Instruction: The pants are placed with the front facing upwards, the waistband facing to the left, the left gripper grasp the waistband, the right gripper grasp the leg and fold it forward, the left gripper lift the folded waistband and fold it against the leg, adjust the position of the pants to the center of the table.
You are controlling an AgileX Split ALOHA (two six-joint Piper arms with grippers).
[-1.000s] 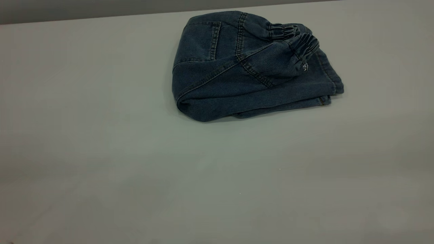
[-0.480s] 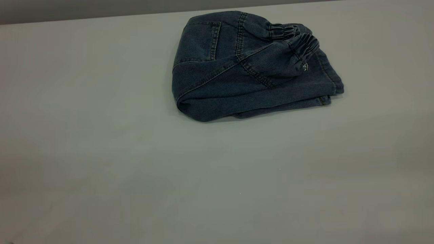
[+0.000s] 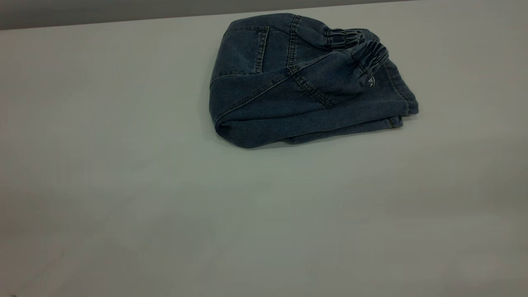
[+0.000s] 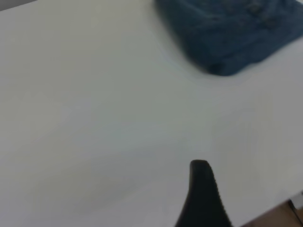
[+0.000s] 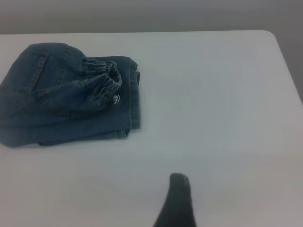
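The pants (image 3: 305, 82) lie folded into a compact bundle on the table (image 3: 123, 185), sitting toward 12 to 1 o'clock of the exterior view, close to the far edge and slightly right of the middle. The waistband (image 3: 363, 49) rests on top of the bundle at its 2 o'clock corner, gathered and puckered, doubled over onto the leg fabric beneath it. That placement suggests both folds are already made: the rounded fold edge faces 7 o'clock, while the layered hems stack at 4 o'clock, so the cloth lies several layers thick and holds its shape by its own weight.

Neither arm appears in the exterior view. Each wrist view shows only one dark fingertip, the left end effector (image 4: 202, 189) and the right end effector (image 5: 177, 201), both hovering over bare table well apart from the denim and holding nothing. With only a single finger visible on each, I cannot tell whether either is spread or closed.

Judging by the layout, what is left is the final adjustment: the bundle sits nearer the far edge than the centre, so it likely needs drawing toward 6 o'clock. A drag by the top layer could unroll the waistband, so gripping through all layers seems safer
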